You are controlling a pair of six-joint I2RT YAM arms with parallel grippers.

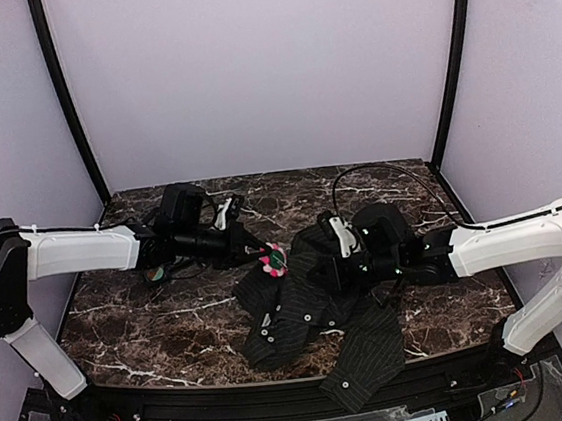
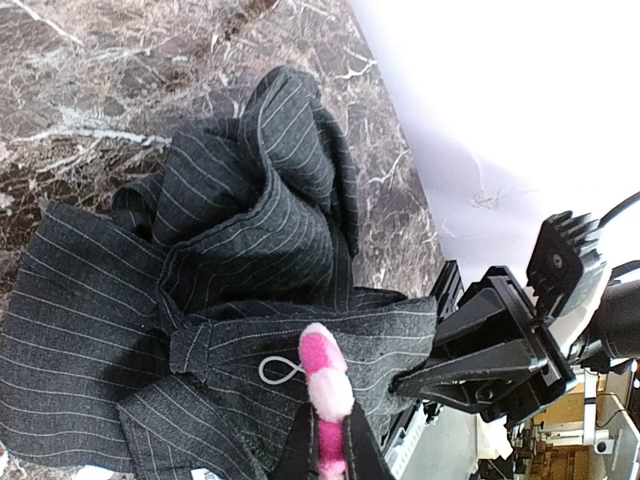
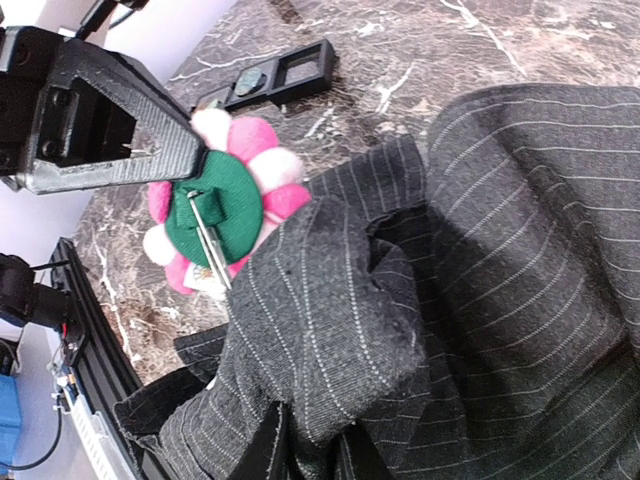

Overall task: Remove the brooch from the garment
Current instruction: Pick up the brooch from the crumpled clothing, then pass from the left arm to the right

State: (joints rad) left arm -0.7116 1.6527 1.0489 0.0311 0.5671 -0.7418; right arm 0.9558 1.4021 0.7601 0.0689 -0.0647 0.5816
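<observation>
A dark marble worktop (image 1: 153,330) holds a crumpled black pinstriped shirt (image 1: 317,312), lying between two white robot arms; the left pincer (image 2: 325,450) is clenched on the brooch (image 3: 222,215), a small flower of pink and white petals, gripping it by its edge; the brooch sits at the shirt's left edge, touching the cloth, its green felt back and metal pin turned towards the right wrist camera; whether the pin still passes through the fabric cannot be told; the right pincer (image 3: 305,455) is closed on a bunched fold of the shirt just beside the brooch; a strip of small black square trays (image 3: 283,72) lies on the marble beyond, apart from the shirt.
</observation>
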